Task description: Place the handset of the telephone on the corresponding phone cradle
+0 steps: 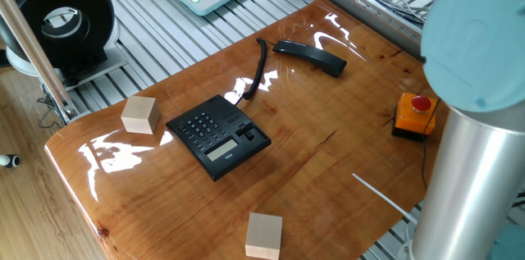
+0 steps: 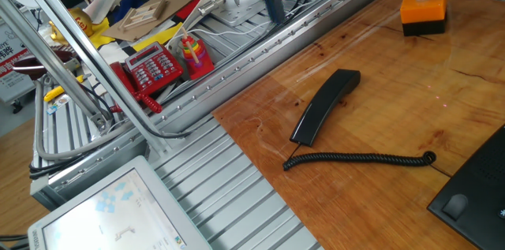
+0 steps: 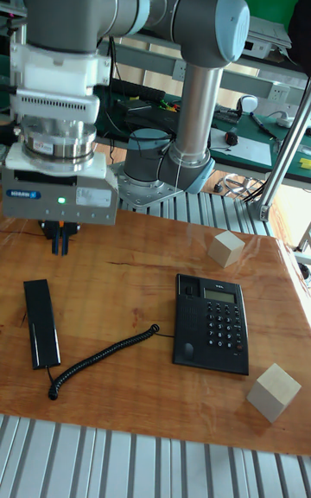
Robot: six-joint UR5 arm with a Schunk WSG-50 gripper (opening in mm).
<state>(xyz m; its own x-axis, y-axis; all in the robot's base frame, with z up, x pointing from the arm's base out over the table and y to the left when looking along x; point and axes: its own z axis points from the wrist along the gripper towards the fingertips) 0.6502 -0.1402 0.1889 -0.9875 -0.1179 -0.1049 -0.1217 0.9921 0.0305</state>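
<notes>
Glossy wooden desk (image 1: 328,170), reddish-brown with visible grain and bright glare patches, rounded at its corners. Ribbed aluminium framing all around the desk; beyond it a cluttered workshop with a green wall behind the arm in the tall fixed view.

Handset (image 1: 310,56) (image 2: 325,105) (image 3: 40,322): long, slim, matte black plastic, slightly curved, lying flat near one corner of the desk, close to the edge that borders the metal rail. Coiled black cord (image 2: 359,158) (image 3: 102,357) running from one end of the handset across the wood toward the phone base (image 1: 217,135) (image 3: 212,322). Base flat, black, rectangular, with grey keypad and small display, near the middle of the desk, well apart from the handset. Cradle strip (image 3: 186,318) along one long side of the base, unoccupied.

Two pale wooden cubes: one (image 1: 139,115) (image 3: 226,248) and another (image 1: 264,235) (image 3: 275,391), near opposite edges of the desk on either side of the base. Orange box with red button (image 1: 415,115) (image 2: 423,5) near a further edge.

Claw (image 3: 58,241) hanging above the desk edge, just beyond the far end of the handset, not touching it; seen only as a motion-blurred dark shape (image 2: 272,1) in the other fixed view. Finger tips close together in the tall fixed view, the claw nearly closed.
</notes>
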